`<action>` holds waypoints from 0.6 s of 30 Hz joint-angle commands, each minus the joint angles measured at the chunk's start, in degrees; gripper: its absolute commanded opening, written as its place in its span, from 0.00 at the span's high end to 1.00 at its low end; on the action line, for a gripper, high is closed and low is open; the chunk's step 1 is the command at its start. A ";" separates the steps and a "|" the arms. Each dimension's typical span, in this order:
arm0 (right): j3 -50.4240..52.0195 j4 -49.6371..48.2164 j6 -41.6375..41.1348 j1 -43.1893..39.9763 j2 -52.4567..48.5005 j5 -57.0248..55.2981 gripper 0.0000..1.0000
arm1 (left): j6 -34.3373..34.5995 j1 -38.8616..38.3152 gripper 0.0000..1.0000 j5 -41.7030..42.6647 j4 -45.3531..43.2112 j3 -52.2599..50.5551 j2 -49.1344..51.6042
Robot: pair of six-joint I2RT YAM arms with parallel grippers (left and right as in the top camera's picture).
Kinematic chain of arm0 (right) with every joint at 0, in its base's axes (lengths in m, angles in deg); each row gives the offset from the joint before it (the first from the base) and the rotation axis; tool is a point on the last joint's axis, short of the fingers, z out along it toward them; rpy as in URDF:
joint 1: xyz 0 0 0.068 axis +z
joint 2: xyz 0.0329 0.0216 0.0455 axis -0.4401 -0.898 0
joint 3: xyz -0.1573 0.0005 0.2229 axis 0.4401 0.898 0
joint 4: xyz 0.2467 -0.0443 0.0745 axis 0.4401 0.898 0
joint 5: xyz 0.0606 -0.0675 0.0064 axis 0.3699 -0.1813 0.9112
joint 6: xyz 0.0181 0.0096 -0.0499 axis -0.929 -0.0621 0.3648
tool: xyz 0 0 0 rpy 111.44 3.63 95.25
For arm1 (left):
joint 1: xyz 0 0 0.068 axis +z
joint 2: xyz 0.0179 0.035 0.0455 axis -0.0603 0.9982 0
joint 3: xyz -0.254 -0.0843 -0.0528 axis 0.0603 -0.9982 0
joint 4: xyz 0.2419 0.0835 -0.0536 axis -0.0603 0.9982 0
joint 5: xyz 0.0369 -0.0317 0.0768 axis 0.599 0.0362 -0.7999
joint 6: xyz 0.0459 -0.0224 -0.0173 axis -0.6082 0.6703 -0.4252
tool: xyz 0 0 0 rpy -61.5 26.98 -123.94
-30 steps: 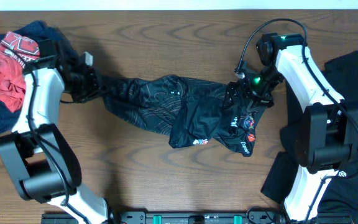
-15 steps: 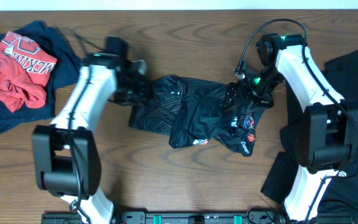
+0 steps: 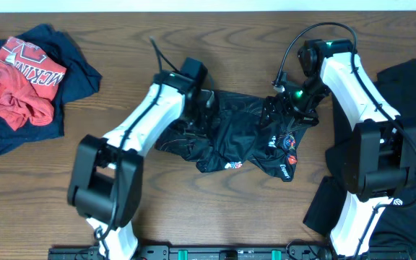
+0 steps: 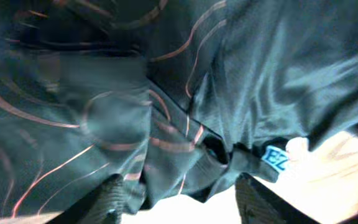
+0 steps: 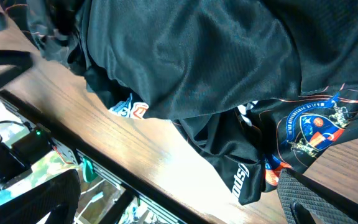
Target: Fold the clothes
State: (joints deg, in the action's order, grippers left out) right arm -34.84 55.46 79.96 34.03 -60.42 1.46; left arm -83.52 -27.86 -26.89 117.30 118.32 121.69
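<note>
Our left tool (image 3: pixel 206 108) has its two fingers spread apart. In the left wrist view the left tool (image 4: pixel 182 190) has the black jersey (image 4: pixel 229 74) bunched just past its tips, and nothing is pinched. Our right tool (image 3: pixel 282 108) is spread wide too. In the right wrist view the right tool (image 5: pixel 176 183) hangs over the jersey (image 5: pixel 197 56) and holds nothing.

The jersey (image 3: pixel 237 137) lies on the counter (image 3: pixel 193 209) between the two tools, under both. Its long side runs from one tool to the other. A round badge (image 5: pixel 316 127) sits on the end below the right tool.

A second ago the jersey was pulled out long, and the left tool was shut on its far end. Now that end is folded in to the middle, so the jersey is shorter and lumpier. The right tool has not moved.

Far out past the left tool is a pile of red and blue clothes (image 3: pixel 20 79). Out past the right tool lies a black cloth (image 3: pixel 410 94).
</note>
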 commanded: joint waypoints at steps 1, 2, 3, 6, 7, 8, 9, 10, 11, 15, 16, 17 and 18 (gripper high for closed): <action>-1.07 0.42 1.22 -0.44 1.46 0.63 0.01 | 0.94 -0.76 0.37 -0.83 -0.46 -0.26 1.75; -1.07 0.44 1.22 -0.48 1.46 0.61 0.01 | 1.73 -0.74 0.38 -1.18 -1.49 -0.26 1.81; -1.09 0.42 1.22 -0.52 1.46 0.61 0.01 | 2.34 -0.59 0.37 -1.68 -2.62 -0.26 1.81; -1.75 0.42 1.16 -1.77 1.46 0.66 0.01 | 3.85 0.66 0.35 -2.43 -6.16 -0.26 1.73; -1.99 0.42 0.70 -2.40 1.46 0.50 0.01 | 4.22 1.40 0.35 -2.43 -6.91 -0.26 1.73; -2.12 0.42 0.02 -2.93 1.46 0.13 0.01 | 4.24 1.81 0.35 -2.45 -7.15 -0.26 1.73; -2.19 0.35 -1.18 -3.91 1.46 -0.81 0.01 | 4.44 2.60 0.34 -2.47 -7.39 -0.26 1.73; -2.19 0.35 -2.14 -4.81 1.46 -1.46 0.01 | 4.63 3.65 0.34 -2.45 -7.39 -0.26 1.73; -2.16 0.28 -2.62 -5.86 1.44 -1.77 0.01 | 4.61 4.68 0.34 -2.51 -7.37 -0.26 1.73; -1.84 0.09 -3.10 -10.56 1.44 -1.75 0.01 | 4.59 9.42 0.34 -2.64 -7.30 -0.26 1.73; -1.70 0.11 -3.10 -11.50 1.44 -1.73 0.01 | 4.59 10.45 0.34 -2.64 -7.21 -0.26 1.73; -1.46 0.02 -3.06 -12.41 1.44 -1.77 0.01 | 4.50 11.56 0.34 -2.64 -7.15 -0.26 1.73; -1.25 -0.04 -3.02 -13.14 1.44 -1.97 0.01 | 4.37 12.48 0.34 -2.60 -7.06 -0.26 1.73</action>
State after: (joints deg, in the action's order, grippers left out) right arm -35.87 55.44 77.81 22.89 -60.40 0.06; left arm -79.87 -17.59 -28.77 109.84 118.26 123.25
